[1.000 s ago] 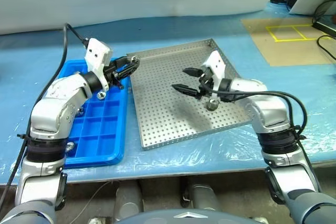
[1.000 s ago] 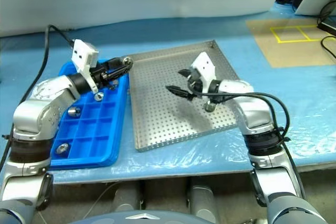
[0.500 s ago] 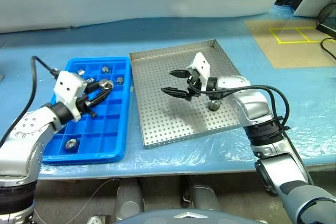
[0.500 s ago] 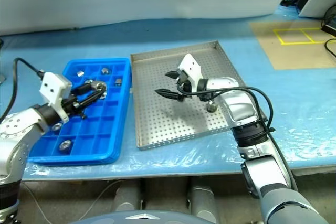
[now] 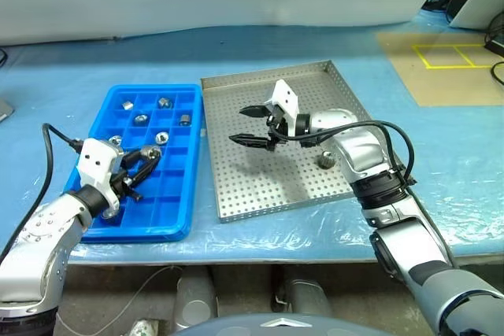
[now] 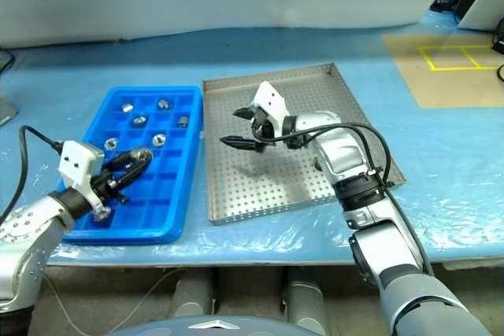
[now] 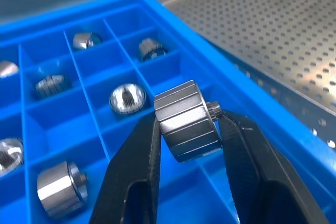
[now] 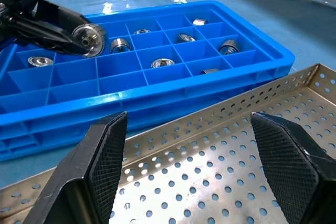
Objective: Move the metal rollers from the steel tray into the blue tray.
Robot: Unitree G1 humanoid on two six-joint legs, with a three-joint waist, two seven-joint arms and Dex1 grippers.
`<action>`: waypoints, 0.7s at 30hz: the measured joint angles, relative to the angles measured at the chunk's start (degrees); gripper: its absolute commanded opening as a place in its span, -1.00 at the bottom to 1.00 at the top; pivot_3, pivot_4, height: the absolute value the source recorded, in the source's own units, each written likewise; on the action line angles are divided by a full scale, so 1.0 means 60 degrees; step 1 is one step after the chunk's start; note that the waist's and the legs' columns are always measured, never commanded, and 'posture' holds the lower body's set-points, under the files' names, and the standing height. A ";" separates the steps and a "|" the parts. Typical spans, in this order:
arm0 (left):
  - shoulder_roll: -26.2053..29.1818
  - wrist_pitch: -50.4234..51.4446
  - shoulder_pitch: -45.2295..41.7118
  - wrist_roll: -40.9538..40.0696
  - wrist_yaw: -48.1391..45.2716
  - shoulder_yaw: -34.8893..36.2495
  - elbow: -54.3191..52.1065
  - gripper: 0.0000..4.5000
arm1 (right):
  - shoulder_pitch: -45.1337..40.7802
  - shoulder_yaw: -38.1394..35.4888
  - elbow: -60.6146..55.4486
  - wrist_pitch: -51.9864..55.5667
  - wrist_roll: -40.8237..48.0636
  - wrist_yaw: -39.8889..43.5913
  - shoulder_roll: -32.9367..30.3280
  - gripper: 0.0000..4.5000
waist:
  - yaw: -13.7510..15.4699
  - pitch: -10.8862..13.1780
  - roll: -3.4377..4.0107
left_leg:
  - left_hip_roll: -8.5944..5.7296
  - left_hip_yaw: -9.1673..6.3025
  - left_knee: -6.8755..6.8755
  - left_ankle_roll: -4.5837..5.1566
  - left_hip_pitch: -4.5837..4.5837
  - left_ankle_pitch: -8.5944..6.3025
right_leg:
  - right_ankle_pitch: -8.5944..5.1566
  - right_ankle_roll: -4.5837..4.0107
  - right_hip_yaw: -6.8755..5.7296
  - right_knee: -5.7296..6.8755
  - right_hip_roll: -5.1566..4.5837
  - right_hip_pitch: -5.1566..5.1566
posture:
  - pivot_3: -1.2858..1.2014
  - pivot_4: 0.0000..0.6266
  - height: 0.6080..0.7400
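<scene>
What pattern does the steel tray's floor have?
A regular grid of small round holes across the steel tray; clearest in the right wrist view.

the blue tray (image 5: 179, 194) lies just left of the steel tray (image 5: 236, 194). over the blue tray's middle the left gripper (image 5: 147, 161) clamps a metal roller (image 5: 152, 152). the right gripper (image 5: 250, 125) hangs spread over the steel tray; one roller (image 5: 326, 160) rests near that tray's right rim.

Workshop, film-covered bench (image 5: 236, 60), taped board (image 5: 441, 57)
</scene>
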 measured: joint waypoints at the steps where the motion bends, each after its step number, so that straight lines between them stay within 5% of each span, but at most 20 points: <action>1: 0.0001 0.0001 0.0103 0.0023 0.0015 0.0006 0.0026 -0.27 | 0.0004 0.0000 -0.0002 -0.0022 -0.0018 0.0000 -0.0023 0.73 | -0.0006 0.0000 0.0000 | 0.0000 0.0000 0.0000 0.0001 0.0001 -0.0001 | 0.0000 0.0000 0.0000 0.0000 0.0000 0.0000 | 0.20 -0.52 1.00; 13: 0.0523 0.0388 0.0580 -0.0049 -0.0401 0.0034 0.0241 -0.27 | 0.0272 -0.0002 -0.0011 -0.0252 -0.0281 -0.0051 -0.0111 0.73 | -0.0016 -0.0001 -0.0001 | 0.0000 0.0001 0.0003 0.0005 0.0006 -0.0003 | 0.0000 0.0000 0.0001 0.0005 0.0000 0.0001 | 0.19 -0.52 1.00; 17: 0.0612 0.0479 0.0586 -0.0107 -0.0531 0.0031 0.0241 0.30 | 0.0286 -0.0003 -0.0011 -0.0307 -0.0306 -0.0081 -0.0103 0.75 | -0.0026 -0.0001 -0.0001 | 0.0000 0.0001 0.0003 0.0006 0.0007 -0.0003 | 0.0000 -0.0001 0.0001 0.0005 0.0000 0.0001 | 0.19 -0.52 1.00; 21: 0.0731 0.0594 0.0205 -0.0192 -0.0626 0.0022 0.0242 0.30 | 0.0365 -0.0020 -0.0011 -0.0317 -0.0324 -0.0168 -0.0109 0.75 | -0.0029 -0.0001 -0.0001 | -0.0001 0.0001 0.0012 0.0006 0.0007 -0.0003 | 0.0001 -0.0001 0.0001 0.0017 0.0000 0.0001 | 0.17 -0.52 1.00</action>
